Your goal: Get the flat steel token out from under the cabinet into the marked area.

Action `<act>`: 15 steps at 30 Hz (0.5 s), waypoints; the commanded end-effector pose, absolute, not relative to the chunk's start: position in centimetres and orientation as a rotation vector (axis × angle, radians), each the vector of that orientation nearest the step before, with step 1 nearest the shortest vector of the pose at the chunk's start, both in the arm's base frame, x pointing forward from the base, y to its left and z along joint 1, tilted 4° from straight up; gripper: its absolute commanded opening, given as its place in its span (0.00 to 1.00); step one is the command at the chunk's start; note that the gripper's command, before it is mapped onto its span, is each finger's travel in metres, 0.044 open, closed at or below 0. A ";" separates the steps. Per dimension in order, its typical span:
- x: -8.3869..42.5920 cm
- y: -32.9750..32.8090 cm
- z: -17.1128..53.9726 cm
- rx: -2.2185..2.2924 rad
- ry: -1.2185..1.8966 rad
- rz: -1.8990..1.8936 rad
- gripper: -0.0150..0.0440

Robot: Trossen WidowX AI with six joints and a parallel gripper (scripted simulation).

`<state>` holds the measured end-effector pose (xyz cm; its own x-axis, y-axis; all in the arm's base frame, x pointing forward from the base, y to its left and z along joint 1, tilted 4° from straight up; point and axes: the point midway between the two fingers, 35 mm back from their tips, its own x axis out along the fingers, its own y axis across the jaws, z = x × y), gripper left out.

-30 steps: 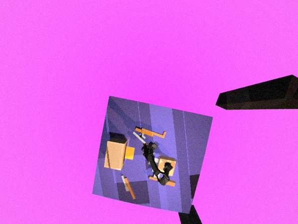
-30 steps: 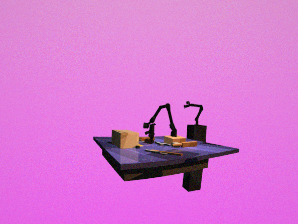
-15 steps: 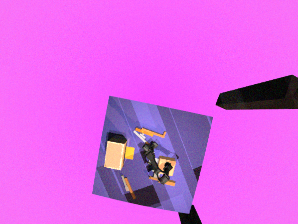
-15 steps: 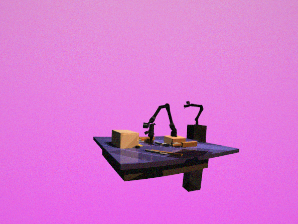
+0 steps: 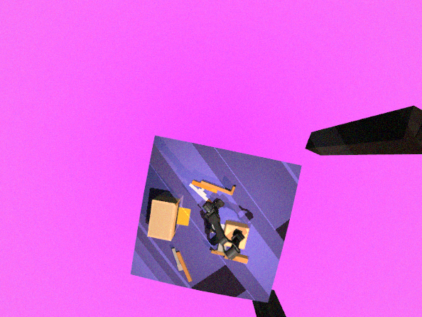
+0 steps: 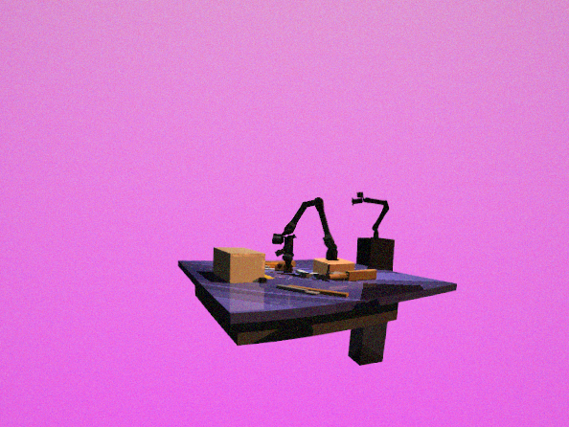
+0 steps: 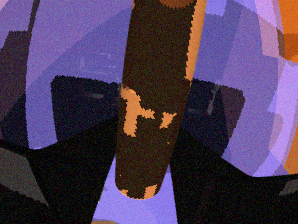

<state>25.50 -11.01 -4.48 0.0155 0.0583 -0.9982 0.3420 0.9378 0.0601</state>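
Note:
The tan cabinet (image 5: 162, 219) (image 6: 246, 268) stands at the table's left side. The yellow marked area (image 5: 183, 217) (image 6: 269, 278) lies against its front. The steel token cannot be made out, and the vent slots are not discernible. My gripper (image 5: 209, 203) (image 6: 288, 269) (image 7: 146, 127) is shut on the orange-brown handle (image 7: 155, 50) of a tool, low over the table and away from the marked area. A pale, stepped shaft (image 5: 199, 192) runs from the fingers toward the upper left and seems to belong to this tool. Whether the tool touches the table cannot be told.
An orange stepped bar (image 5: 213, 187) lies just beyond the pale shaft. A grey piece (image 5: 177, 259) and a thin orange bar (image 5: 185, 267) lie together near the lower left. Another orange bar (image 5: 241, 258) lies by the arm's tan base block (image 5: 231, 242) (image 6: 335, 264).

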 end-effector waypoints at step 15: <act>25.6 -12.0 -4.5 0.326 1.545 -0.241 0.25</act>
